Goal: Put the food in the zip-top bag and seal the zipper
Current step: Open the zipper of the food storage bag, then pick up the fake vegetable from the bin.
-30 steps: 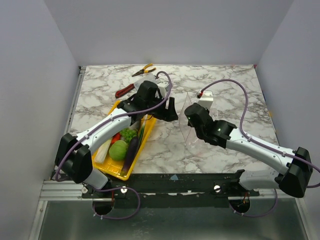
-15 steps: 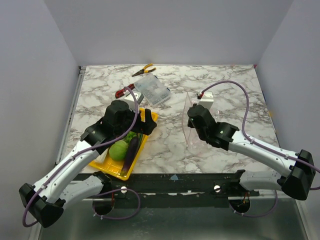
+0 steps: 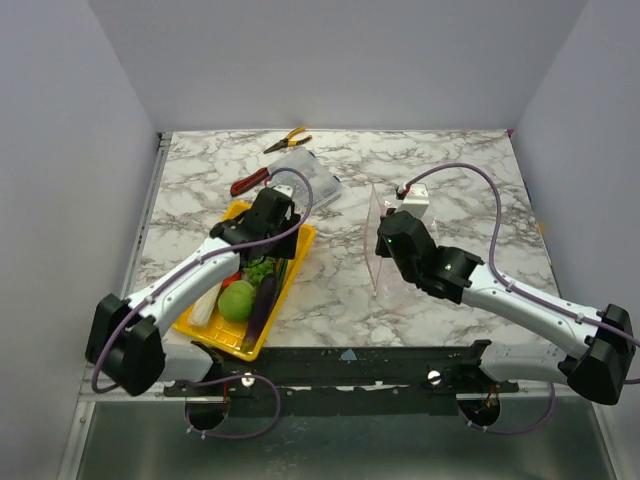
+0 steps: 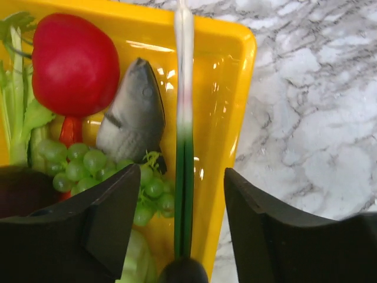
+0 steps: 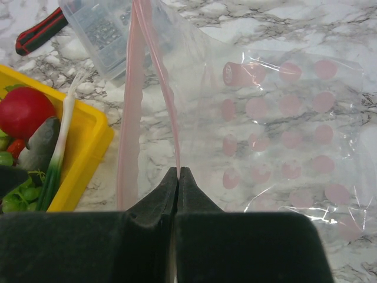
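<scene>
left gripper [image 4: 180,177]: fingers spread, straddling leek [image 4: 184,88] in yellow tray [image 4: 232,53], not touching | right gripper [image 5: 178,174]: pinched shut on bag [image 5: 283,118] at its pink zipper [image 5: 126,135], held upright beside tray | leek: likely light, stiff, slick; pinch mid-stalk | bag: floppy

Leek [image 4: 184,118] tip cut by top edge, yellow tray [image 4: 235,88] cropped at left.
</scene>
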